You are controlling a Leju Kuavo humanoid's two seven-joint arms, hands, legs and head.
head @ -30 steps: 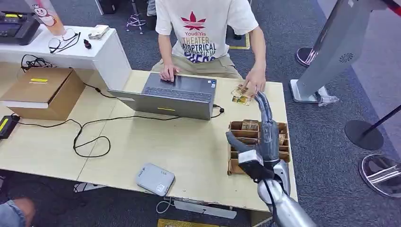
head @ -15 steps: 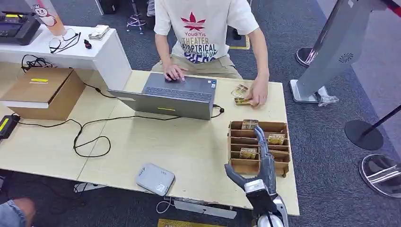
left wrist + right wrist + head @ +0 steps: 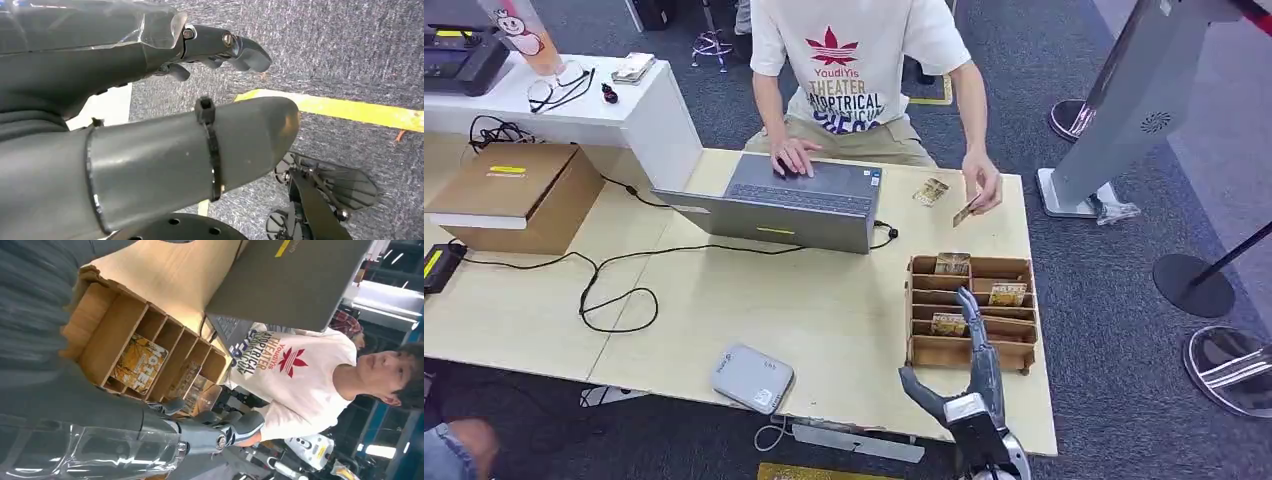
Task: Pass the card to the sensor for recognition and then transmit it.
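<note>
The right hand [image 3: 969, 385], fingers apart and empty, hangs over the slotted brown cardboard card rack [image 3: 1021, 345]; the left hand [image 3: 150, 100] is also seen empty. One printed yellow card [image 3: 948, 324] should be pinched by its upper edge and lifted straight out, so that the rack is not dragged along the bench [image 3: 824, 300].

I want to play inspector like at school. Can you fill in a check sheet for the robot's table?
Surface: pale wooden table, bare in the middle.
Job's things: wooden card rack with cards in its slots; grey card reader near the front edge; the person holds one card; another card lies by the laptop.
Clutter: cardboard box.
Hands: right hand open, by the rack; left hand hanging over the floor, holding nothing.
Cables: black cable looping across the table.
Surroundings: grey carpet, white shelf with glasses.
</note>
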